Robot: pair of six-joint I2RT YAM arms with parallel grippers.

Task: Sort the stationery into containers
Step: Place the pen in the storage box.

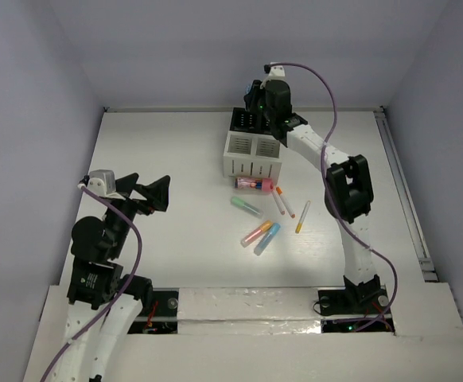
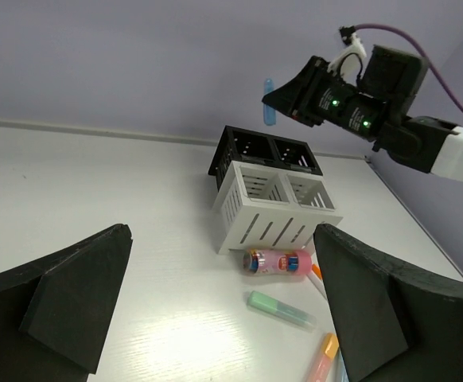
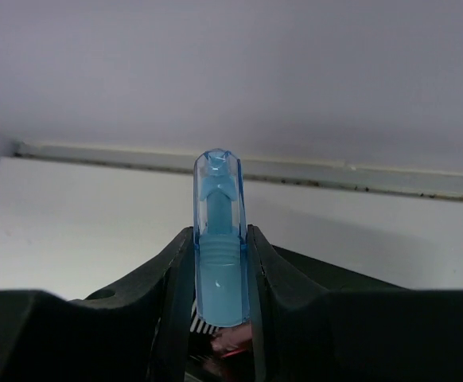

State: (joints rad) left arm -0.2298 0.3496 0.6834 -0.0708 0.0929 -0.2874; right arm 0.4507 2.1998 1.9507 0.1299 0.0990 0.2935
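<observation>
The blue marker (image 3: 219, 239) stood upright, clamped in your right gripper (image 3: 219, 274) over the black box (image 2: 263, 150) behind the white box (image 2: 275, 208), so its slot seemed to lie straight below the long axis, while your left gripper (image 2: 223, 318) hung spread wide and empty, well apart

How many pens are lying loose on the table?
6: fat pink tube against the white box, green marker, white stick, yellow stick, orange marker beside blue marker. The white stick may be two. The right gripper grips a light-blue pen.
</observation>
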